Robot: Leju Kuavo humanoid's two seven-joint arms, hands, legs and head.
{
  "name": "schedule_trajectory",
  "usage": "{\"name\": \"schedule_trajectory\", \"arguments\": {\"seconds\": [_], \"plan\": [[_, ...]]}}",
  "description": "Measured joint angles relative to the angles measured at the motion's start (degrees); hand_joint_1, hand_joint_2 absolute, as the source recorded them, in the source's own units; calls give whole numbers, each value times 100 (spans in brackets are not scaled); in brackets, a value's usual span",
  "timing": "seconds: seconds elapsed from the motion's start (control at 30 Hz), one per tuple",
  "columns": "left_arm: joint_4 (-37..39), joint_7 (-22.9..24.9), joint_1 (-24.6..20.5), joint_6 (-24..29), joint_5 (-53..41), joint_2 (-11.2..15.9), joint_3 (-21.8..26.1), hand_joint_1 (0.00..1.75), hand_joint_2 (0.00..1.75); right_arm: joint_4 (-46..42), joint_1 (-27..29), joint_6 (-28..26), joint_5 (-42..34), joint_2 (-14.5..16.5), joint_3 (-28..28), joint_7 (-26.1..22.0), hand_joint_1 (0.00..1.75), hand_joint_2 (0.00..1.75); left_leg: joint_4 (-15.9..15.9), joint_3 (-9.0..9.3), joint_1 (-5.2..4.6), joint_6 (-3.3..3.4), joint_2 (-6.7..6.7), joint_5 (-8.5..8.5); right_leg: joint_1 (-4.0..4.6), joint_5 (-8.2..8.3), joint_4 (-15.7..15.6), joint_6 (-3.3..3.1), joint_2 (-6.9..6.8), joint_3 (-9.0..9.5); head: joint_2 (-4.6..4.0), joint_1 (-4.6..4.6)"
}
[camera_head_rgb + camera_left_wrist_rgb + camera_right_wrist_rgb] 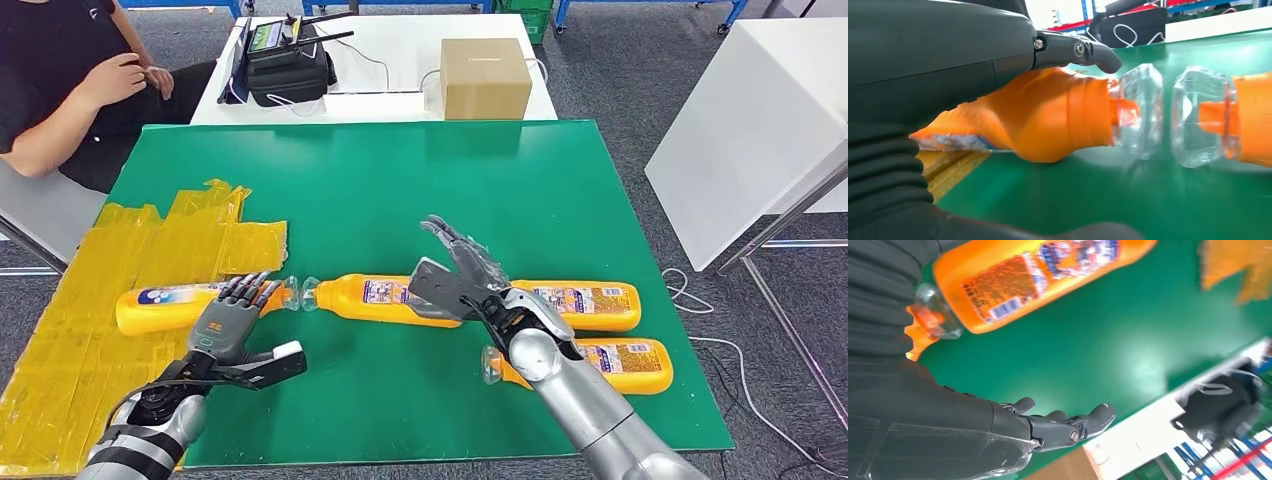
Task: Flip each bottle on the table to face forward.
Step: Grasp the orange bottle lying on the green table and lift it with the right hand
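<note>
Head view: the left hand (235, 318) is held over the neck end of the leftmost bottle (170, 306), fingers open above it — it is not gripped. The right hand (462, 277) is held open and empty above the middle bottle (375, 296). A firm wrap should be secured before rolling, so the clear cap (1140, 111) is kept off its neighbour's.
</note>
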Motion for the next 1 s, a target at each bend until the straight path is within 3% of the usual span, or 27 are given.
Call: {"name": "schedule_trajectory", "arguments": {"seconds": [0.13,0.27,0.47,0.73,0.87,1.0], "plan": [[-182,-265,17,171,684,-21,-1,0,0,369,-120,236,183,27,85,108,0,175,0,0,1,0,-2,1,0,1,1,0,0,0,0,1],[-848,-929,140,352,2246,-190,223,0,0,825,-198,400,320,63,175,155,0,175,0,-2,0,0,-3,0,0,0,2,1,-1,0,0,1],[-2288,-1800,461,-307,4766,-599,674,0,0,1790,-382,491,647,274,333,176,0,175,0,-6,-1,1,-1,-2,-1,0,-1,2,0,-3,0,0],[-3171,-1996,598,-563,5153,-890,757,0,0,2902,-862,471,947,735,500,255,5,175,0,6,2,0,10,0,1,6,0,-7,3,0,0,0],[-3291,-1967,596,-555,5207,-961,749,0,0,3336,-1028,468,1057,943,574,314,170,175,0,10,4,-1,16,1,5,11,1,-15,4,0,0,0],[-3321,-2009,591,-545,5290,-989,746,0,0,3631,-1117,430,1059,1063,594,287,175,175,0,10,3,-1,17,1,5,11,1,-15,5,0,0,1]]}}
